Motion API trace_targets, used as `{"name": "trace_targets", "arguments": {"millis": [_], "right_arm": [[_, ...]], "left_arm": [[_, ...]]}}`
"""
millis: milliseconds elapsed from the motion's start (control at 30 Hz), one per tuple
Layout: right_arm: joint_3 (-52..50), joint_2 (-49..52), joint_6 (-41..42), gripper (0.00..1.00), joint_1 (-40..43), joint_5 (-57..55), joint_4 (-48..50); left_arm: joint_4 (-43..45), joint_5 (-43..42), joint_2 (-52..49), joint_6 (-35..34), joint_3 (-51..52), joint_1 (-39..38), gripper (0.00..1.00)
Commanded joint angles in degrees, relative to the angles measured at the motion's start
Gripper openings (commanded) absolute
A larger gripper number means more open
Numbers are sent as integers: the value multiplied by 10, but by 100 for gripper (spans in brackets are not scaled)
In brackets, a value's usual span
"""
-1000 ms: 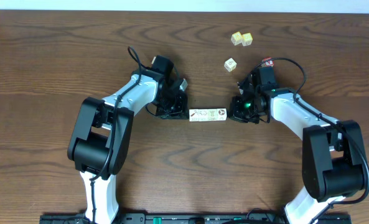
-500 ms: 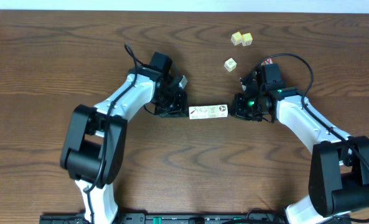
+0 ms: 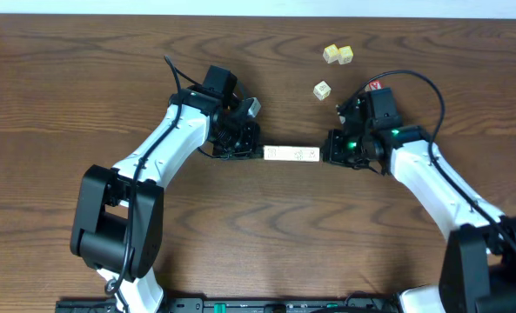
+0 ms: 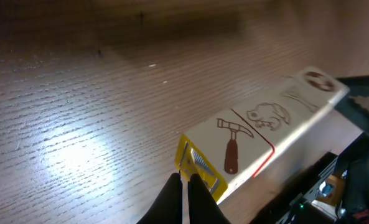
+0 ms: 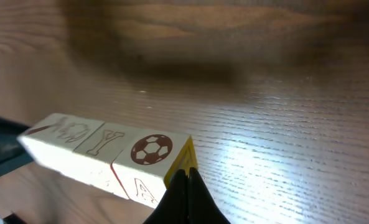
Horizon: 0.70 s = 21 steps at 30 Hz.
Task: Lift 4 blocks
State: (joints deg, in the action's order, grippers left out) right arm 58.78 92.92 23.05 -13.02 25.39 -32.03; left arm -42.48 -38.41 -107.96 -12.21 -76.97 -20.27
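Blocks (image 3: 291,155) pinched endwise between closed left fingers (image 4: 170,198), closed right fingers (image 5: 183,196)

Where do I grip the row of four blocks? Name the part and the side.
Grip the row of blocks at its two end faces, squeezing along its length: left end effector from the hammer end, right end effector from the football end. The cubes look separate, so likely only end pressure holds them together.

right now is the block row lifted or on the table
Lifted, it seems: the block row casts its shadow well apart on the table, in both wrist views.
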Motion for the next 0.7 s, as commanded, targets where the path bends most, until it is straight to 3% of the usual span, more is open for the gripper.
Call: {"name": "trace_targets", "arguments": {"millis": [0, 667], "right_arm": [[2, -35, 7, 1, -17, 48, -4], [8, -47, 12, 1, -17, 61, -17]], "left_arm": [[-2, -32, 6, -5, 3, -15, 7], [-8, -31, 82, -10, 3, -15, 7]]}}
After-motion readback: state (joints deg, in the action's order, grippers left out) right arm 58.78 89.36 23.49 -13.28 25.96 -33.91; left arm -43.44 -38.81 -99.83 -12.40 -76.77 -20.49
